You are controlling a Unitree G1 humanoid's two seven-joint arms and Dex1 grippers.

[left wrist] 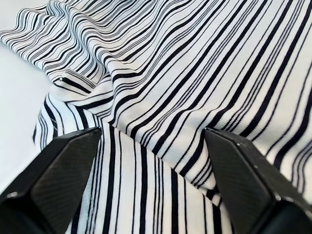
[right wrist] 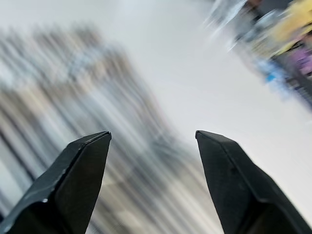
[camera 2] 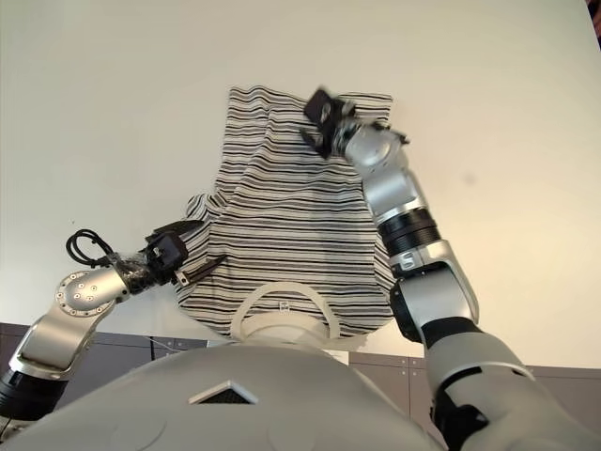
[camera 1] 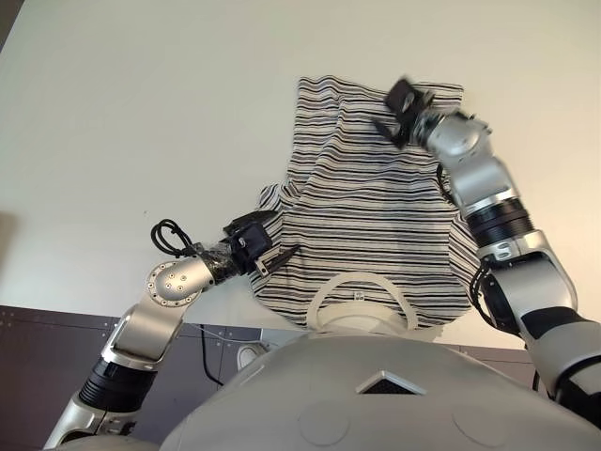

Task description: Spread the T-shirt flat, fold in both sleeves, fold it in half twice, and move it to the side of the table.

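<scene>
Since the striped shirt [camera 1: 376, 216] lies rumpled on the smooth white counter [camera 1: 141, 113], I'd pinch low at the edges and tug outward slowly. Left hand [camera 1: 285, 232] is spread wide at the shirt's crumpled left sleeve [camera 1: 272, 197], gripping nothing. Right hand [camera 1: 399, 108] hangs released over the shirt's far hem. It looks like thin, soft knit with a white collar [camera 1: 362, 276], so it'll probably bunch easily.

Your left arm [camera 1: 141, 329] and right arm [camera 1: 488, 183] are silver-grey shells with black ribbed bands at the forearms. The round joint cap [camera 1: 174, 282] on the left one has a ring of small screws. A black cable [camera 1: 169, 237] loops by its wrist. Your left gripper [left wrist: 152, 141] and right gripper [right wrist: 152, 134] have matte black wedge fingers [right wrist: 73, 180].
</scene>
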